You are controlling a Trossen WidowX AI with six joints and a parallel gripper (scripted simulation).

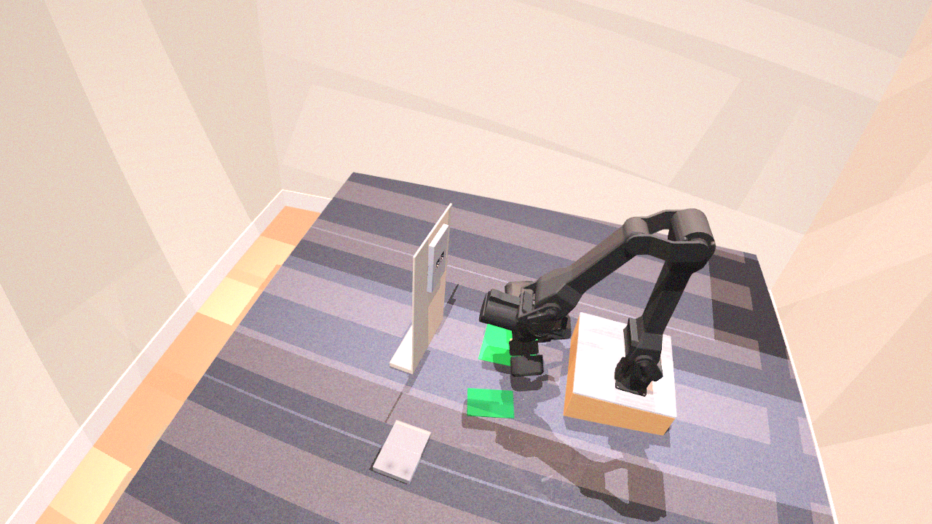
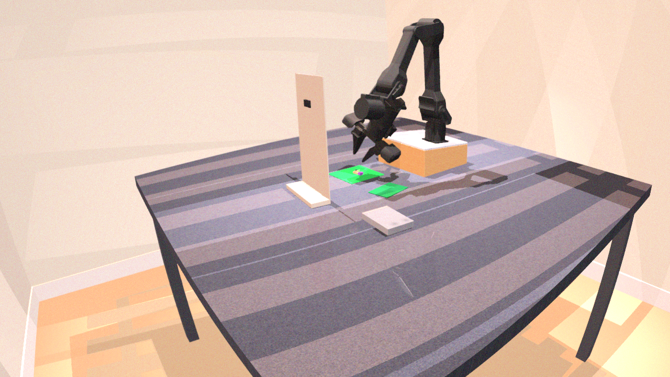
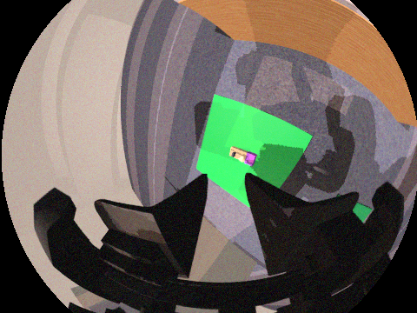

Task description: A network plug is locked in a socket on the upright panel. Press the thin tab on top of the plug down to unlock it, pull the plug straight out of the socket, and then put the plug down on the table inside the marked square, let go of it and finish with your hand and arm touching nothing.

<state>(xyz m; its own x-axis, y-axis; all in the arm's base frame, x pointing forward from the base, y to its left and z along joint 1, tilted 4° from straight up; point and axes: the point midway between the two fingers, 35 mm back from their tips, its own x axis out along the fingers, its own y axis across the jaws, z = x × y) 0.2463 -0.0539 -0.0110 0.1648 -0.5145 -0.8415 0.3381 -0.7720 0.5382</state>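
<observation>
My gripper [image 3: 226, 177] hangs with jaws spread and empty above the plug [image 3: 242, 155], which lies at the wrist view's centre inside the green marked square [image 3: 273, 136]. I judge the plug delivered; the arm only needs to clear everything.

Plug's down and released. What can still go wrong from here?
1. The claw hangs open just above the plug; a low or sideways retreat might clip it and push it across the green square.
2. The upright panel stands close beside the claw, so a wide swing might brush it.
3. The plug looks tiny, so judging whether it lies fully inside the square is uncertain.
</observation>
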